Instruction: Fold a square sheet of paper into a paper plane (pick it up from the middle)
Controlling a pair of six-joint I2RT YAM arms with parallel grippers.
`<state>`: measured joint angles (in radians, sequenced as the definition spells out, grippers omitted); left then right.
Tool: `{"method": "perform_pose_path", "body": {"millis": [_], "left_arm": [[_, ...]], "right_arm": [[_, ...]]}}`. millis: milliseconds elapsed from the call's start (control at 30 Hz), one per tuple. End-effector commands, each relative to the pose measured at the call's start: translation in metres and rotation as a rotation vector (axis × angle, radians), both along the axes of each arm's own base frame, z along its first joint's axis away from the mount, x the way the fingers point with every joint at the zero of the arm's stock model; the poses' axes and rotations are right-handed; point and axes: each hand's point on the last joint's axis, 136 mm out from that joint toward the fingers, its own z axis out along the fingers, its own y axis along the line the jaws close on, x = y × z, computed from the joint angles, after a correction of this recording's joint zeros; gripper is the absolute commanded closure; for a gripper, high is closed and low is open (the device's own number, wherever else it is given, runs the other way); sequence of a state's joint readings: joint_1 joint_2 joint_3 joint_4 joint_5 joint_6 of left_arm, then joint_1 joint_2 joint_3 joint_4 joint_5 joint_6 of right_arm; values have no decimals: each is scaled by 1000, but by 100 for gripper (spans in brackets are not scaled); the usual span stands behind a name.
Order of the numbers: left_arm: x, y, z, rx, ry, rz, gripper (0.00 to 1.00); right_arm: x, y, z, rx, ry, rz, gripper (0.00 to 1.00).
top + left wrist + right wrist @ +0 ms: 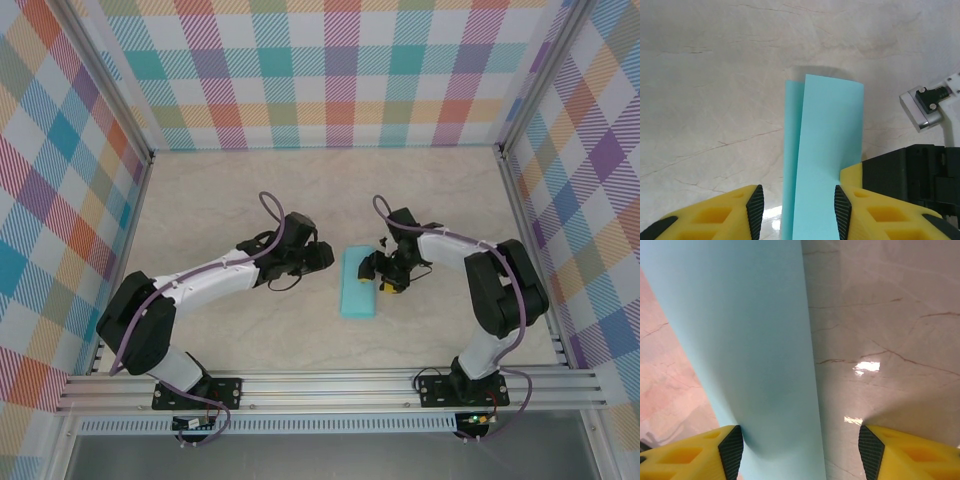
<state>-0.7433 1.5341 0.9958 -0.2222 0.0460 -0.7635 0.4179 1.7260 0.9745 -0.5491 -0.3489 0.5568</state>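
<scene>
Paper (pixel 358 283): long axis near-far, flanked by left gripper (pixel 797 207) and right gripper (pixel 800 447) — both released.

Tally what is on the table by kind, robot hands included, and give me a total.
Turquoise sheet of paper, folded over on itself: 1
Robot hands, yellow fingers with black pads: 2 (left hand, right hand)
Total: 3

Folded paper (pixel 359 283) on marble table (pixel 300 200)
</scene>
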Motion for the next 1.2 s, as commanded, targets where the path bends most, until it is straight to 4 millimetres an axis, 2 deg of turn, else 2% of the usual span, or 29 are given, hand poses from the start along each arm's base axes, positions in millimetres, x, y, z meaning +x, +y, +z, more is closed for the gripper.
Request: {"method": "perform_pose_path", "body": {"millis": [0, 533, 1167], "left_arm": [[-7, 7, 2, 23, -7, 8, 56], [-10, 7, -3, 32, 4, -9, 56], [-9, 3, -7, 26, 19, -14, 56]], "right_arm": [[-6, -11, -11, -125, 24, 44, 33], [-7, -16, -25, -219, 70, 59, 30], [-10, -32, -46, -334, 104, 43, 29]]}}
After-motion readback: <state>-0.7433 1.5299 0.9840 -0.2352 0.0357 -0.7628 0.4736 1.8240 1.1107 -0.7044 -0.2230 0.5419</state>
